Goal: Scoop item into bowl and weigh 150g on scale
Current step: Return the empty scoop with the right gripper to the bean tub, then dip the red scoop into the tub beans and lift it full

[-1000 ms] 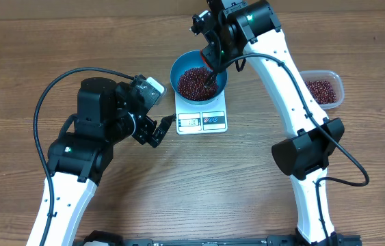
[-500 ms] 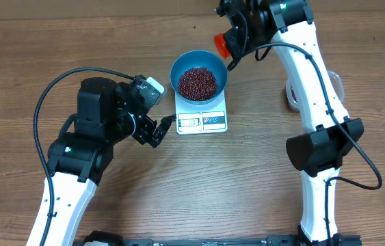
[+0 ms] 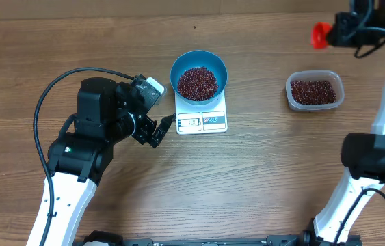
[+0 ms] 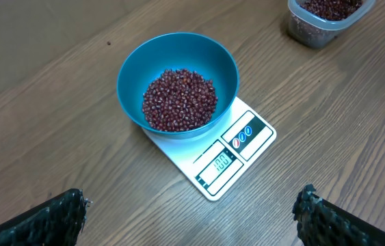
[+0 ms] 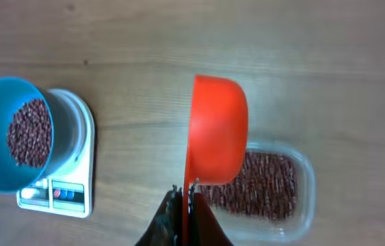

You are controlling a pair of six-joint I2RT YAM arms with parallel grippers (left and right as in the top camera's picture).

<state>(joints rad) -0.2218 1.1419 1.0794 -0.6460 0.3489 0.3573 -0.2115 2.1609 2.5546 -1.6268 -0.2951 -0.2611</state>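
Right gripper has swung from the round blue bowl toward the clear plastic tub, clamped on its orange-red plastic scoop, likely for a refill, while the dark red-brown beans sit in that bowl atop the flat white scale and the left gripper gapes empty.

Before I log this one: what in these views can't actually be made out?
Scale display: digits too small and blurred in the left wrist view, tinier overhead.
Red scoop: the right wrist view shows only its outside; its inside is hidden.
Left gripper: in its wrist view only finger stubs show, the rest cut by the bottom edge.
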